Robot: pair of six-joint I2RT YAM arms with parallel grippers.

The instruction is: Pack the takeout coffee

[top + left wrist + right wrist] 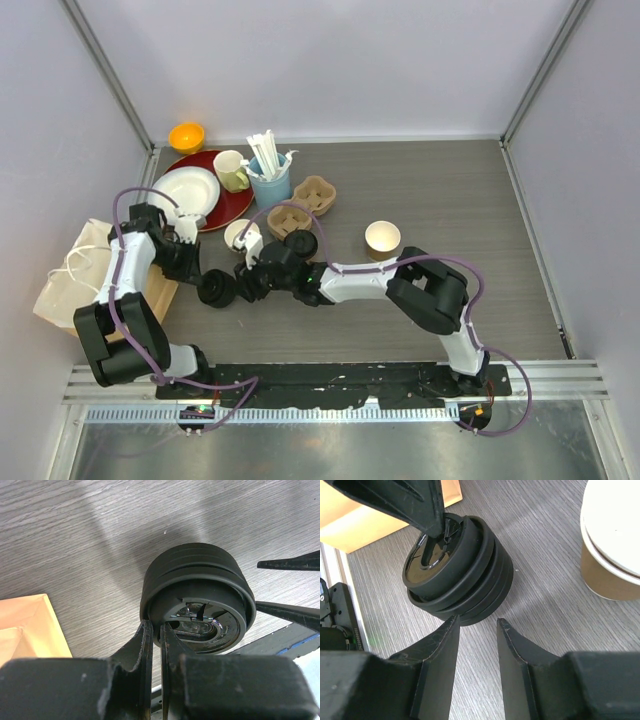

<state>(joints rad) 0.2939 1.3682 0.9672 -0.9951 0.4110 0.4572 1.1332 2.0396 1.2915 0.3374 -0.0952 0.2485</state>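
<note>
left gripper (156,630): i see it clenched on the rim of the top lid (200,592), one finger inside the rim and one outside.
top lid: it crowns a stack of round black plastic sip lids (470,590), hollow side facing the left wrist camera.
right gripper (477,625): part shut, fingers apart with nothing between them. the tips sit just beside the foot of the stack, on the side away from the left gripper. whether they touch it i cannot tell.
stack position: on the grey wood-grain table (450,200), front left, between the two grippers.
takeout cups: one small brown kraft paper cup (241,235), cream-white inside and open-topped, stands just behind the right gripper's wrist, near the stack. a second brown paper cup (382,238) of the same kind stands well apart to the right, by the right arm's elbow.
brown paper bag (85,275): at the table's left edge, beside the left arm and close to the stack.
two brown moulded pulp cup carriers (315,193): behind the nearer cup, touching each other.
</note>
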